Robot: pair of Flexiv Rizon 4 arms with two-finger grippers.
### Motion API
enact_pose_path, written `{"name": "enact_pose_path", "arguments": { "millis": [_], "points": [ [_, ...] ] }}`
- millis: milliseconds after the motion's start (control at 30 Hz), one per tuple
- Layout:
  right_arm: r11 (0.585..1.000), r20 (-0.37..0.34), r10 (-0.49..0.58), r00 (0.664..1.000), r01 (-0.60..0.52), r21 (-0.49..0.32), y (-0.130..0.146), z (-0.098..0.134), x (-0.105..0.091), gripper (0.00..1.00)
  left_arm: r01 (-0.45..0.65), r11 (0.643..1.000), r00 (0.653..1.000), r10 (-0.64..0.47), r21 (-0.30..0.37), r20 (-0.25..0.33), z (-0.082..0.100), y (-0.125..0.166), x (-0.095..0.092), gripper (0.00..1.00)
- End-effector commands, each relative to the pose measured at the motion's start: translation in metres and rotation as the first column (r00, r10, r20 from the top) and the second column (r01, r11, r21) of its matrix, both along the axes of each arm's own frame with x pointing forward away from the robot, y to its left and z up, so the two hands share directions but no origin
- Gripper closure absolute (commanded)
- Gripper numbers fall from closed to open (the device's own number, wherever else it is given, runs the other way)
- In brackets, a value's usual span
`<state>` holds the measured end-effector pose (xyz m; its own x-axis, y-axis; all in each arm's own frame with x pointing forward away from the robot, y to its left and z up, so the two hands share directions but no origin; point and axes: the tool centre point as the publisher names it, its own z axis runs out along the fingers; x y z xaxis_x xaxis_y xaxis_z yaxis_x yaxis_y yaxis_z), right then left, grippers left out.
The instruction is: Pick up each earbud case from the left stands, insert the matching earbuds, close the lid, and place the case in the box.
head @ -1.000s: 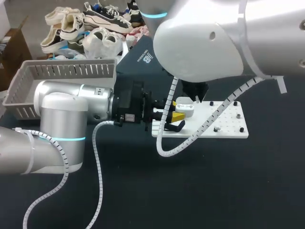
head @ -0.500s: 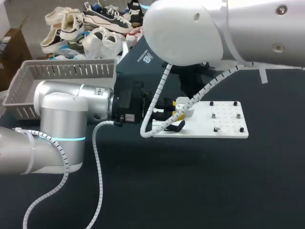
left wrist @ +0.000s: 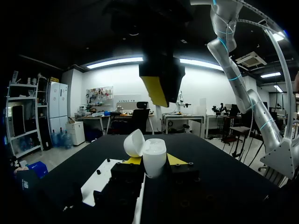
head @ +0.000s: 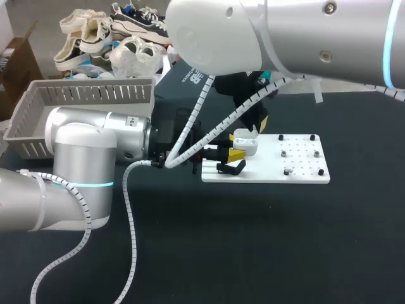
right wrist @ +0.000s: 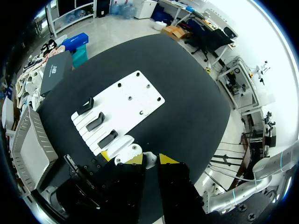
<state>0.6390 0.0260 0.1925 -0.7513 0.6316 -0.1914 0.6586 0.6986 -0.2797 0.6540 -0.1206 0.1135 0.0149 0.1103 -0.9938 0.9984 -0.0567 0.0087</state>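
My left gripper (head: 239, 151) is shut on a white earbud case (head: 244, 143) just above the left end of the white board (head: 297, 161). In the left wrist view the case (left wrist: 154, 156) stands upright between the yellow tips, its lid (left wrist: 134, 142) hinged open. My right gripper (head: 258, 123) hangs directly over the case and points down at it. From the left wrist it shows as a dark block with a yellow tip (left wrist: 161, 86). In the right wrist view a small white earbud (right wrist: 150, 157) sits between the yellow tips of the right gripper (right wrist: 150, 161), above the open case (right wrist: 122, 145).
Black stands (right wrist: 96, 122) line the left end of the board, and small pegs (head: 286, 171) dot its right half. A grey slatted basket (head: 82, 95) stands at the back left, with a dark box (head: 190, 73) beside it. My right arm's bulk covers the upper middle of the head view.
My right arm's upper body has swung leftward across the head view, while its gripper stays above the case. The left arm and the case have not moved.
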Motion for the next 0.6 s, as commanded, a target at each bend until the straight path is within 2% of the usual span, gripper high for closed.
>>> {"name": "enact_pose_path", "arguments": {
  "millis": [33, 133, 400, 600],
  "points": [
    [1.000, -0.004, -0.001, 1.000, 0.001, -0.001, 0.000, 0.001, 0.001, 1.00, -0.003, 1.000, 1.000, 0.003, -0.001, 0.001, 0.000, 0.000, -0.001, 1.00],
    [1.000, -0.004, -0.001, 1.000, 0.001, -0.001, 0.000, 0.001, 0.001, 1.00, -0.003, 1.000, 1.000, 0.003, -0.001, 0.001, 0.000, 0.000, -0.001, 1.00],
    [0.993, -0.039, -0.111, 0.993, 0.112, 0.033, 0.002, -0.008, 0.014, 1.00, -0.003, 1.000, 1.000, 0.003, -0.001, 0.001, 0.000, 0.000, -0.001, 1.00],
    [0.986, -0.060, -0.155, 0.986, 0.158, 0.053, 0.002, -0.007, 0.017, 1.00, -0.003, 1.000, 1.000, 0.003, -0.001, 0.001, 0.000, 0.000, -0.001, 1.00]
  ]
}}
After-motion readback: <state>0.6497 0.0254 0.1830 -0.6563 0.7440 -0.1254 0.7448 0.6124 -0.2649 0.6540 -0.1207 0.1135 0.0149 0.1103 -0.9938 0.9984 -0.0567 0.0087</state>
